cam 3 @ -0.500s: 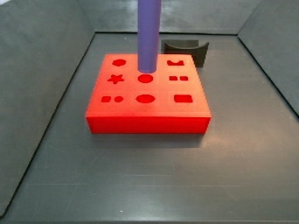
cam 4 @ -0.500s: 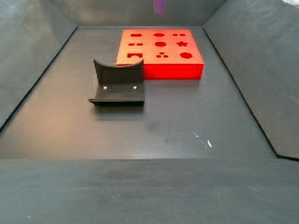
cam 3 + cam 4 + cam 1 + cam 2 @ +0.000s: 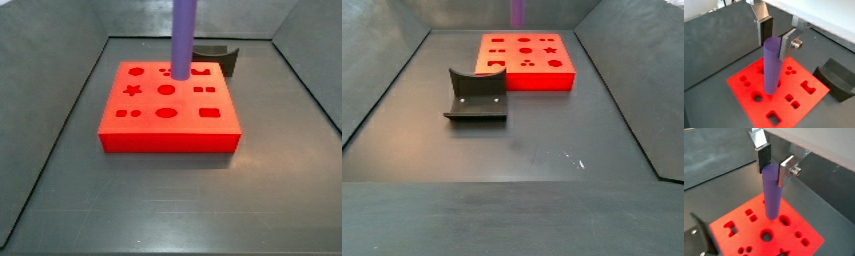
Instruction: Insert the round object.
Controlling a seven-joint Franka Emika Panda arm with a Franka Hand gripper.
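Gripper (image 3: 777, 31) sits above the red block (image 3: 171, 120), its silver fingers (image 3: 763, 153) clamped on the top end of the round object (image 3: 771, 67); same grip shows in both wrist views. Peg hangs upright, approx. vertical, lower end over the block's top face near the round holes; can't tell if the tip touches the surface or floats just above. In a side view the round object (image 3: 183, 38) runs up out of frame, tip at approx. 12 o'clock from the block's central round hole (image 3: 166, 90). Gripper itself not visible in the side views. Dark curved piece (image 3: 476, 94) stands on the tabletop (image 3: 529, 150), apart from the block at approx. 7 o'clock in that view.
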